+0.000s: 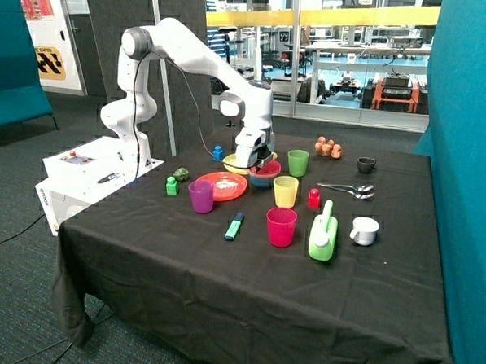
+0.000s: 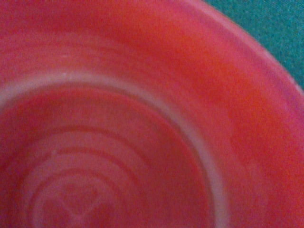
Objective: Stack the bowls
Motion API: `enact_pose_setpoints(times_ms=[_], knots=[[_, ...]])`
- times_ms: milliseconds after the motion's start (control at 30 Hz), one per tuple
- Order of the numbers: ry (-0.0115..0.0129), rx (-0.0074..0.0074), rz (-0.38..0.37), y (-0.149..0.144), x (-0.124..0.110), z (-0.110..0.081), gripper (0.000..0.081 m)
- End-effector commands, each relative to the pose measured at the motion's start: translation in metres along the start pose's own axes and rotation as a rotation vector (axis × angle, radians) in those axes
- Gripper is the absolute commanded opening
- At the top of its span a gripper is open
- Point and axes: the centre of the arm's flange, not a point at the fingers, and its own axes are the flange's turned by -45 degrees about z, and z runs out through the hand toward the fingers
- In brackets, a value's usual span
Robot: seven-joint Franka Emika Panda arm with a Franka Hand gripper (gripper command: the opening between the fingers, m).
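A pink bowl [image 1: 269,167] sits nested in a blue bowl [image 1: 263,181] on the black tablecloth, between the orange plate and the green cup. A yellow rim [image 1: 235,167], bowl or plate I cannot tell, shows just behind them under the arm. My gripper [image 1: 257,157] is low over the pink bowl, at its rim. In the wrist view the inside of the pink bowl [image 2: 142,118] fills nearly the whole picture, very close, with its moulded rings showing.
An orange plate [image 1: 221,185] lies beside the bowls. Purple [image 1: 201,196], yellow [image 1: 285,191], green [image 1: 298,162] and red [image 1: 281,226] cups stand around. A green marker [image 1: 234,226], green bottle [image 1: 323,233], white cup [image 1: 364,230] and spoons [image 1: 347,188] lie further off.
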Motion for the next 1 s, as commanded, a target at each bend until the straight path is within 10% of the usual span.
enact_pose_setpoints(times_ms=[0, 967], knots=[[0.0005, 0.0008, -0.004, 0.0, -0.001, -0.001, 0.0494], [0.0005, 0.0008, -0.123, -0.022, -0.026, -0.051, 0.0423]])
